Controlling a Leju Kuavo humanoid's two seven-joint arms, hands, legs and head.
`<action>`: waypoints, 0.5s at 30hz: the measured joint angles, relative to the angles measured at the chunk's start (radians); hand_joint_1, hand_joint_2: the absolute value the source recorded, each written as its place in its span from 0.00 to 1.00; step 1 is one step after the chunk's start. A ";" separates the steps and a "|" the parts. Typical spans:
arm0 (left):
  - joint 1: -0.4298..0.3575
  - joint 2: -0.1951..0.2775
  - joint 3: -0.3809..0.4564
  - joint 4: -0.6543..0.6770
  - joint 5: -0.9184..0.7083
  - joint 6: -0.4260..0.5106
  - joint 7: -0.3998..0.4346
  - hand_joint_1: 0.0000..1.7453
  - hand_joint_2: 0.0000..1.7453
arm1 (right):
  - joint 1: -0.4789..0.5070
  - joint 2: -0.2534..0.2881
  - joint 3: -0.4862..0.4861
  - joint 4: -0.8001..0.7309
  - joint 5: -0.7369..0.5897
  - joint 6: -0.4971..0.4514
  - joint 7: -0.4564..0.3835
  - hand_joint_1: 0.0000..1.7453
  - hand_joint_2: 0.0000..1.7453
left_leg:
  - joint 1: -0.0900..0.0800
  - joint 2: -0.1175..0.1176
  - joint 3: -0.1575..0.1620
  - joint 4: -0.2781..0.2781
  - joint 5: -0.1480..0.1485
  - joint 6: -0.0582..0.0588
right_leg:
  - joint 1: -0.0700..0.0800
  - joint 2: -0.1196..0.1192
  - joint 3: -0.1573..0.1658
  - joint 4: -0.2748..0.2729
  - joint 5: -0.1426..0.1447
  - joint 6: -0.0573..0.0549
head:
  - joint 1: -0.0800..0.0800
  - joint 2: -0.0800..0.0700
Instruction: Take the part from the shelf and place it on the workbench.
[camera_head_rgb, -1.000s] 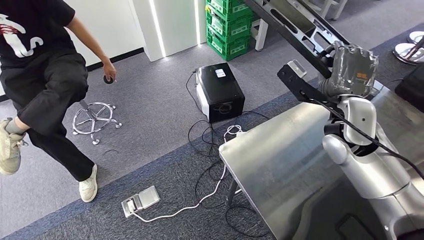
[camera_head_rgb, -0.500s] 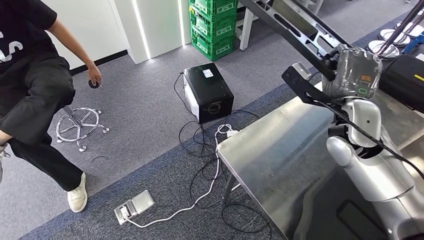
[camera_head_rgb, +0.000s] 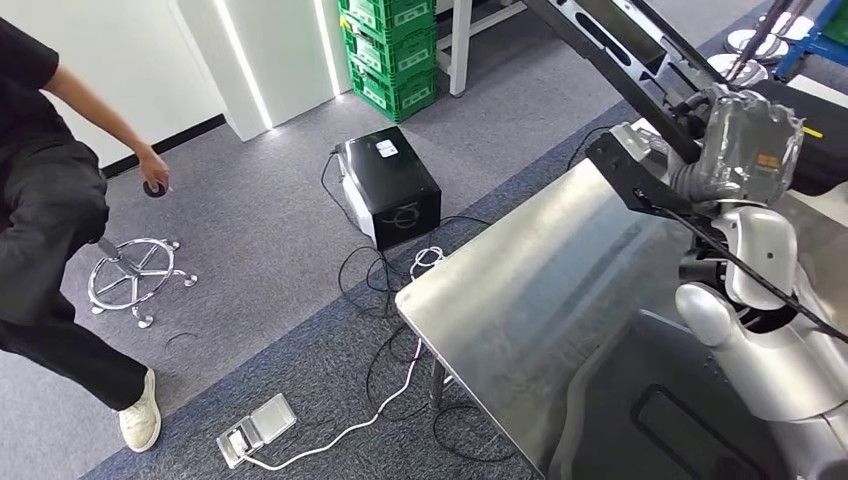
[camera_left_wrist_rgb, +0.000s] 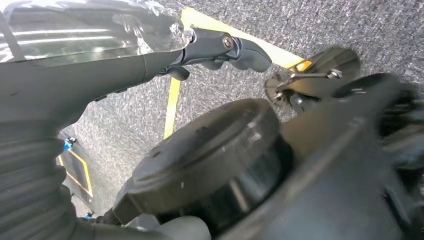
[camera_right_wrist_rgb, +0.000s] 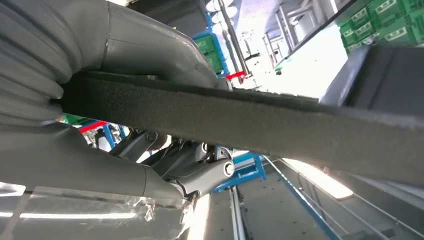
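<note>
Right hand (camera_right_wrist_rgb: 125, 65) grips the part (camera_right_wrist_rgb: 240, 122), a long dark bar with a foam-like edge, thumb over one face and fingers (camera_right_wrist_rgb: 200, 177) under it; in the head view the part (camera_head_rgb: 620, 40) is up over the far edge of the metal workbench (camera_head_rgb: 540, 300), not resting on it. Left hand (camera_left_wrist_rgb: 150, 55): fingers open, nothing visibly in them, over grey carpet with yellow tape. On the floor beyond the workbench: black box (camera_head_rgb: 388, 186), cables, green crates (camera_head_rgb: 390, 50), a person (camera_head_rgb: 50, 200) by a stool base.
</note>
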 joint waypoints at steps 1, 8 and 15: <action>0.000 0.000 0.000 0.000 0.002 0.000 -0.001 0.00 1.00 | 0.003 0.000 0.000 -0.008 0.004 0.006 0.000 1.00 1.00 | 0.000 -0.003 -0.032 0.066 -0.026 -0.001 | 0.001 0.005 0.000 0.001 -0.001 -0.002 | -0.005 0.000; 0.003 0.002 0.002 0.003 0.016 -0.003 -0.009 0.00 1.00 | 0.007 -0.001 -0.015 -0.066 0.043 0.094 0.000 1.00 1.00 | 0.000 -0.050 0.046 -0.149 0.117 0.018 | 0.004 0.053 -0.002 0.008 -0.002 0.004 | -0.023 0.000; 0.004 0.003 0.003 0.006 0.020 -0.013 -0.009 0.00 1.00 | 0.017 -0.021 -0.041 -0.077 0.031 0.102 -0.001 1.00 1.00 | 0.001 -0.021 0.059 -0.190 0.132 0.047 | -0.005 0.018 -0.074 0.156 -0.081 0.043 | -0.003 0.000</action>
